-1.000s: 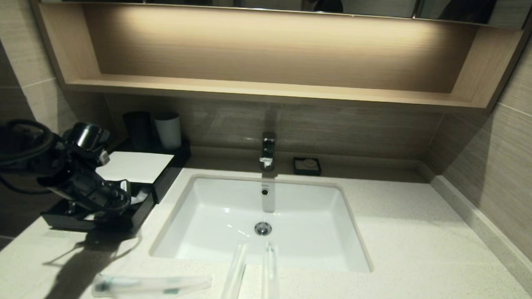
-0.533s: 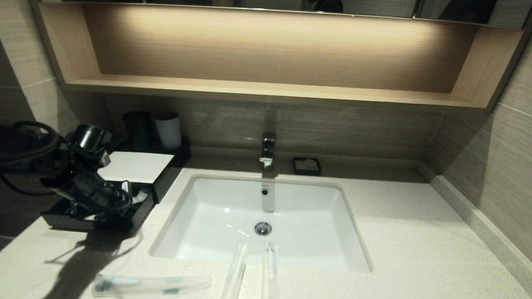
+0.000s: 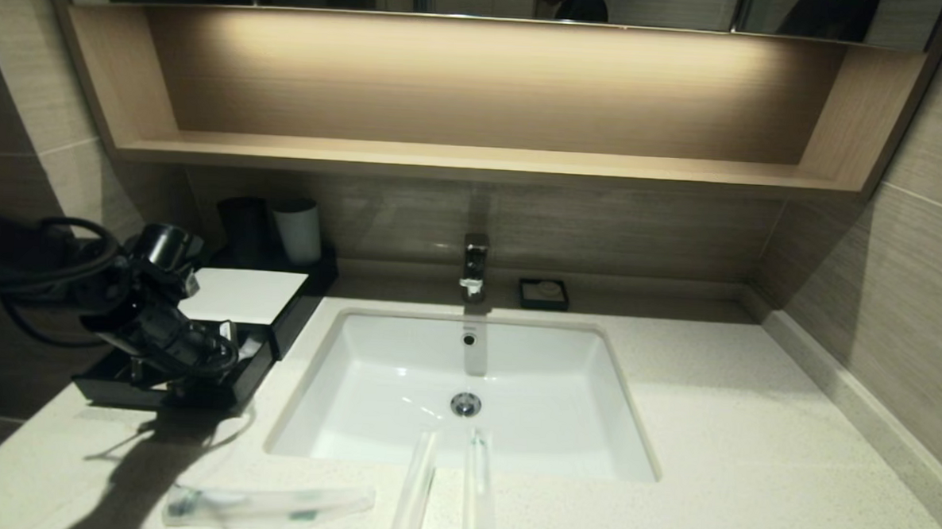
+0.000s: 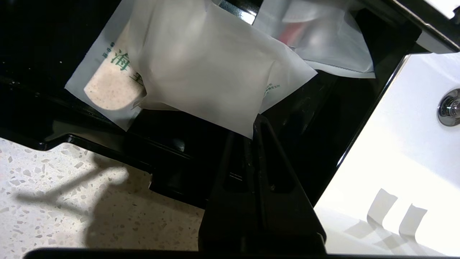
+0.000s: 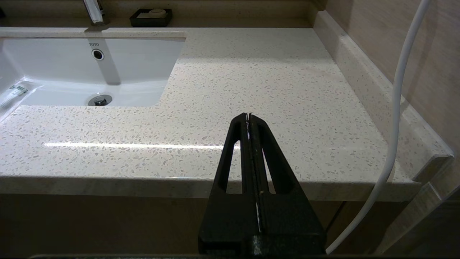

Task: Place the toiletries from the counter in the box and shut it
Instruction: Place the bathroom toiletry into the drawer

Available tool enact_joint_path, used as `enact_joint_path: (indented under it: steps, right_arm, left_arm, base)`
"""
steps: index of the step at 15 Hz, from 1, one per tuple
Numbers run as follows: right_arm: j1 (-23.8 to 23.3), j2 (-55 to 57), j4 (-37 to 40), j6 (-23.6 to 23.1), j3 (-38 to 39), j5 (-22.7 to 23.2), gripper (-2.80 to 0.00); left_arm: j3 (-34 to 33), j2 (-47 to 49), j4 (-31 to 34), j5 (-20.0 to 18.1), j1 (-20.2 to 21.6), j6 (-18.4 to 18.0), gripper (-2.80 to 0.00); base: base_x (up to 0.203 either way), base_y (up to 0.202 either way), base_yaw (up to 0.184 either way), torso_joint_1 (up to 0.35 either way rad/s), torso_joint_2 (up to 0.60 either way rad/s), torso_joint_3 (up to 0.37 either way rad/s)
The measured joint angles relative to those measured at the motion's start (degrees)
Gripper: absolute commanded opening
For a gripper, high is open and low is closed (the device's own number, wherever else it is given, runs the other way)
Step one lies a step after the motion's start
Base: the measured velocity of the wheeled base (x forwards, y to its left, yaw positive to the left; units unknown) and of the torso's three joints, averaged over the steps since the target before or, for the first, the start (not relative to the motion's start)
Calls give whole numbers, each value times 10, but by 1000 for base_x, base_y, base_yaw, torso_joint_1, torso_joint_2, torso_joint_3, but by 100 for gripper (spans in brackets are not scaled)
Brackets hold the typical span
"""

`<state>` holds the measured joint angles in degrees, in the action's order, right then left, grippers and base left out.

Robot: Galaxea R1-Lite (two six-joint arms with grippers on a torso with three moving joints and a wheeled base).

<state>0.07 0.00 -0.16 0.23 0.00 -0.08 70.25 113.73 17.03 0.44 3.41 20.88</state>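
Note:
A black box [image 3: 108, 390] stands open at the counter's left, its white lid [image 3: 243, 294] slid toward the back. My left gripper [image 3: 225, 349] hovers over the box opening, shut on the corner of a white sachet [image 4: 201, 72]. Two more sachets [image 4: 111, 79] [image 4: 323, 39] lie inside the box [image 4: 107, 142]. Three long wrapped toiletries lie on the front counter: one at the left [image 3: 270, 504] and two at the sink's front edge [image 3: 416, 493] [image 3: 477, 495]. My right gripper [image 5: 248, 116] is shut and empty, held off the counter's front edge at the right.
A white sink [image 3: 465, 391] with a tap [image 3: 475, 265] fills the middle. A black cup [image 3: 244, 227] and a white cup [image 3: 298, 229] stand behind the box. A soap dish [image 3: 544, 293] sits by the tap. A white cable [image 5: 399, 108] hangs by the right wall.
My left arm has shifted slightly to the right and lower over the box, still shut on the sachet. The toiletries on the counter have not moved.

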Motion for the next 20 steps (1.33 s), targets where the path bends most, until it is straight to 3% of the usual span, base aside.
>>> enact_joint_path:
  steps: [1,11,20]
  right_arm:
    - [0,0,0,0,0,0,-280]
    - [0,0,0,0,0,0,-280]
    - [0,0,0,0,0,0,-280]
  left_arm:
    - [0,1,0,0,0,0,0]
    - [9,-13,0,-14,2,18,0]
    - [-1,-124,-5,-14,11,31,0]
  base:
    - [0,0,0,0,0,0]
    - [0,0,0,0,0,0]
    - [0,0,0,0,0,0]
